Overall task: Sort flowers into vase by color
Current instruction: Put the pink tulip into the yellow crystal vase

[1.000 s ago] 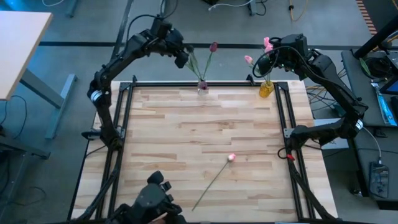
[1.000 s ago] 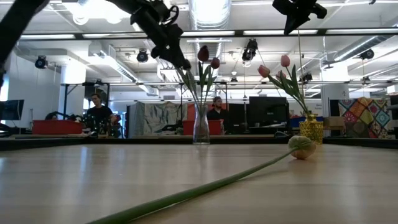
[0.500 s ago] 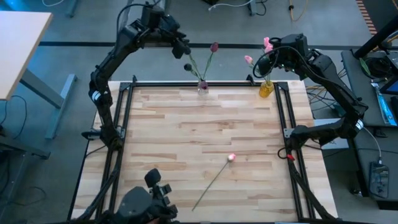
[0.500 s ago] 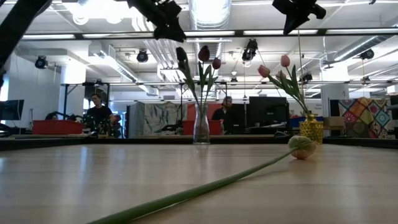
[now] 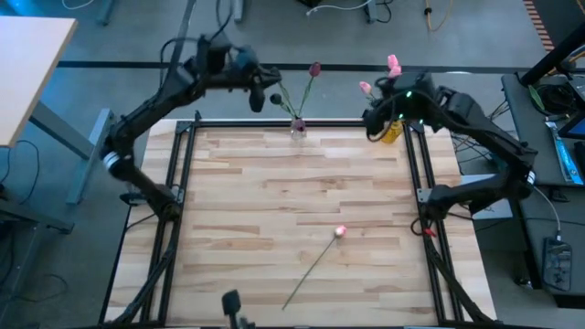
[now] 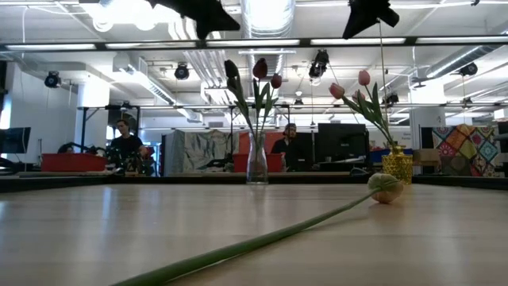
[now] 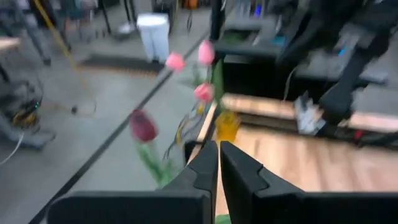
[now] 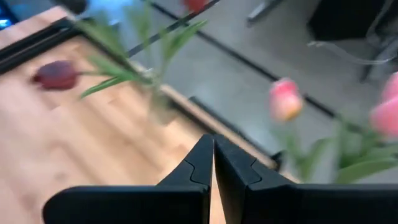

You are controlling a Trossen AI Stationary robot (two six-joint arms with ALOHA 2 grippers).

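— Fingers first: what did each wrist view show?

— Left fingers [image 7: 218, 163] stood nearly together with only a thin gap and nothing between them. Right fingers [image 8: 213, 163] were pressed together, also empty. From above, the left gripper [image 5: 259, 88] hung beyond the worktop's far edge, just beside the clear vase [image 5: 298, 127]; the right gripper [image 5: 375, 121] hung next to the yellow vase [image 5: 391, 131].

— And the flowers?

— Maroon tulips [image 5: 314, 68] stood in the clear vase, pink tulips [image 5: 394, 65] in the yellow one. One pink tulip [image 5: 339, 232] lay alone on the worktop [image 5: 247, 201], well apart from both vases, its stem [image 5: 311, 270] running toward the near edge.

— How would that one handle?

— Light, I judged, with a thin stem that would bend and sag and a soft bud that could crush. Best hold seemed mid-stem, nearer the bud, so the head would not droop far. The stem lay flat on the wood, so the fingers would have to close right at the surface, and it might roll away.

— Did the views differ?

— The low view showed the bud [image 6: 386, 187] resting on the wood with the stem running toward the camera, and people in the room beyond. The high and low views both showed the lying tulip far from both arms. The left wrist view caught the yellow vase [image 7: 227, 126] and the pink heads across the way.
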